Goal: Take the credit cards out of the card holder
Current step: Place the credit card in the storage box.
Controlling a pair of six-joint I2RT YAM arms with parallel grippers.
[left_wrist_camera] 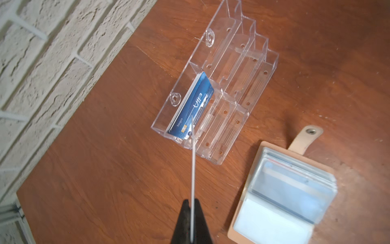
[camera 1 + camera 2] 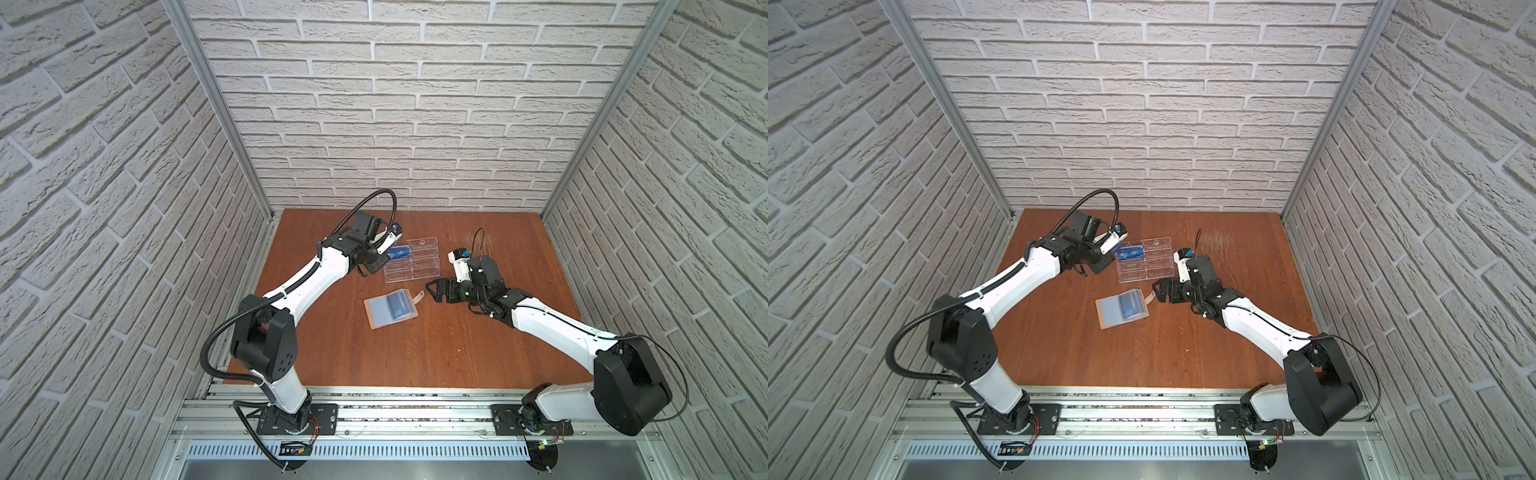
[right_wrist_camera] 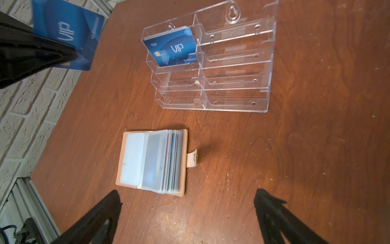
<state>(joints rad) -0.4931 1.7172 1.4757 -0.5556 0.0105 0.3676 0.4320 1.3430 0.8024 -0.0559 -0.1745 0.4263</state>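
Card holder [image 3: 132,158] tan, open flat, clear sleeves fanned | left jaws pinch blue card [image 3: 69,27] | right jaws wide, empty

Top views high overhead, steeply down; wrist views close, low, both showing the card holder [image 1: 285,190].

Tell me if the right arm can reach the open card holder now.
Probably yes: the right tool hangs open beside the card holder, on its strap side, only bare table between.
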